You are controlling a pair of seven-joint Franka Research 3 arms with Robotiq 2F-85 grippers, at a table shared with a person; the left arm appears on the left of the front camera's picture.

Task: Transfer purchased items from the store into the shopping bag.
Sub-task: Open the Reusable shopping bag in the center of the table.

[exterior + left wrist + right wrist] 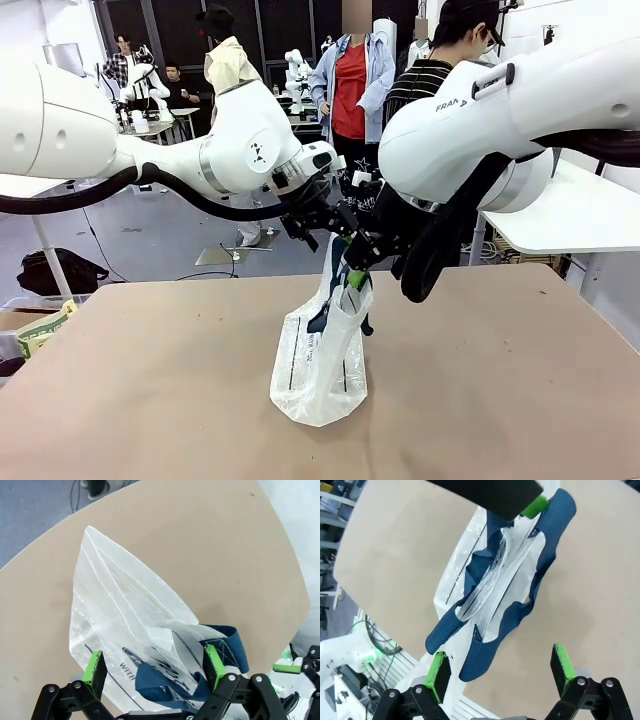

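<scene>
The shopping bag (318, 375) stood upright in the middle of the brown surface (140, 390), and its top reached up toward both arms. The left fingers (94, 669) were spread wide and released, with the upper part of the bag between them. The right fingers (562, 662) were also spread wide, grasping nothing, over the navy handles (540, 565) at the bag's mouth.

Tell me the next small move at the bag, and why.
Probably close the left gripper on the shopping bag rim: its jaws stand open with the rim and navy handle between the pads, and the bag's mouth looks pinched nearly flat, so nothing could go in yet.
</scene>
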